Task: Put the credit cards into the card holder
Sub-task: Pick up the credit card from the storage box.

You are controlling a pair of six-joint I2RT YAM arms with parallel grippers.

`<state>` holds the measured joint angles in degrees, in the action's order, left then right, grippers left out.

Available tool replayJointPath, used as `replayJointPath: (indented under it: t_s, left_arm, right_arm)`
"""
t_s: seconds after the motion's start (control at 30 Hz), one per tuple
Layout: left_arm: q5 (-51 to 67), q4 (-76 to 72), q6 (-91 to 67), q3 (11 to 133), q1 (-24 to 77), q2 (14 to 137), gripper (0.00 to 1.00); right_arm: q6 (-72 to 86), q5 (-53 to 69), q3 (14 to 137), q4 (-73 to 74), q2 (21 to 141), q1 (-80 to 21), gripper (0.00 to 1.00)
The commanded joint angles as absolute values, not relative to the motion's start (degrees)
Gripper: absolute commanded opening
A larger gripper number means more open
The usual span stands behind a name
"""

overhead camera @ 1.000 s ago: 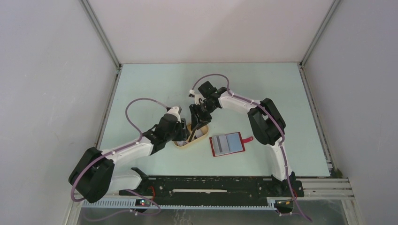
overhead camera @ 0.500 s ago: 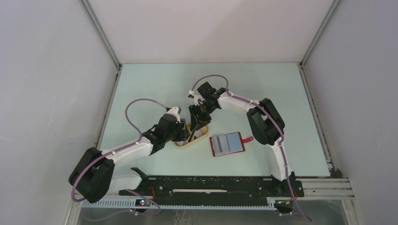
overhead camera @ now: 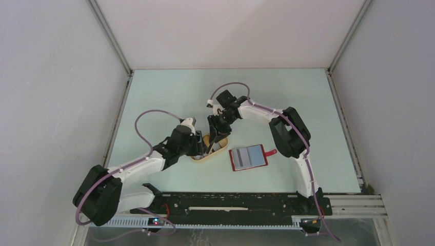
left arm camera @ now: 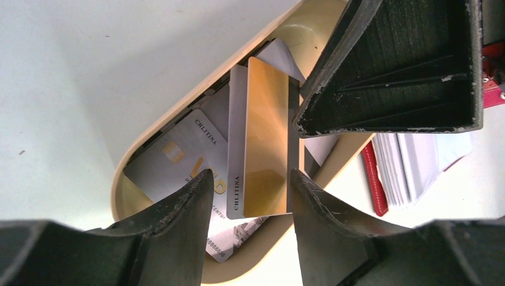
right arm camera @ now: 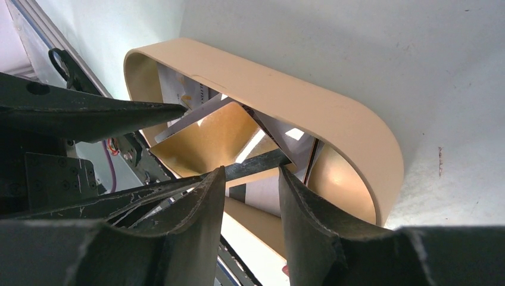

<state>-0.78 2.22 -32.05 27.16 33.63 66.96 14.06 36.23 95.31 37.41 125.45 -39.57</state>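
Credit cards (left arm camera: 196, 149) lie jumbled in the beige tray (right arm camera: 298, 107), left of the open card holder (overhead camera: 249, 157); expect them light, stiff, slick. Your left gripper (left arm camera: 251, 179) straddles the orange-gold card (left arm camera: 268, 137), grip uncertain; your right gripper (right arm camera: 251, 173) is narrowly parted. Pinch long edges.

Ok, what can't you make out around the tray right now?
Top external: tray contents, hidden under left gripper and right gripper.
Left wrist: card count, overlapped beneath the gold card; card holder cut off by the right gripper's finger.
Right wrist: whether the right gripper pinches the card edge between its fingers.
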Motion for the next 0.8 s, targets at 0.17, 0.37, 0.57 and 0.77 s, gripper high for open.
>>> replayJointPath:
  t_s: [0.17, 0.37, 0.57, 0.77]
  left_arm:
    - [2.43, 0.75, -34.88, 25.56, 31.98, 64.14, 0.54]
    - [-2.04, 5.09, -34.34, 25.91, 31.73, 59.4, 0.55]
    - [-1.22, 5.07, -34.62, 26.43, 31.73, 58.86, 0.55]
    - [-0.44, 4.01, -34.76, 26.28, 31.73, 59.32, 0.49]
  right_arm:
    - [13.01, 34.19, 95.53, 38.18, 127.86, -39.99, 0.47]
    - [12.92, 34.23, 95.71, 38.26, 127.99, -39.99, 0.47]
    - [12.83, 34.04, 95.84, 38.35, 128.03, -40.15, 0.47]
    - [12.72, 34.15, 95.98, 38.36, 128.16, -40.25, 0.47]
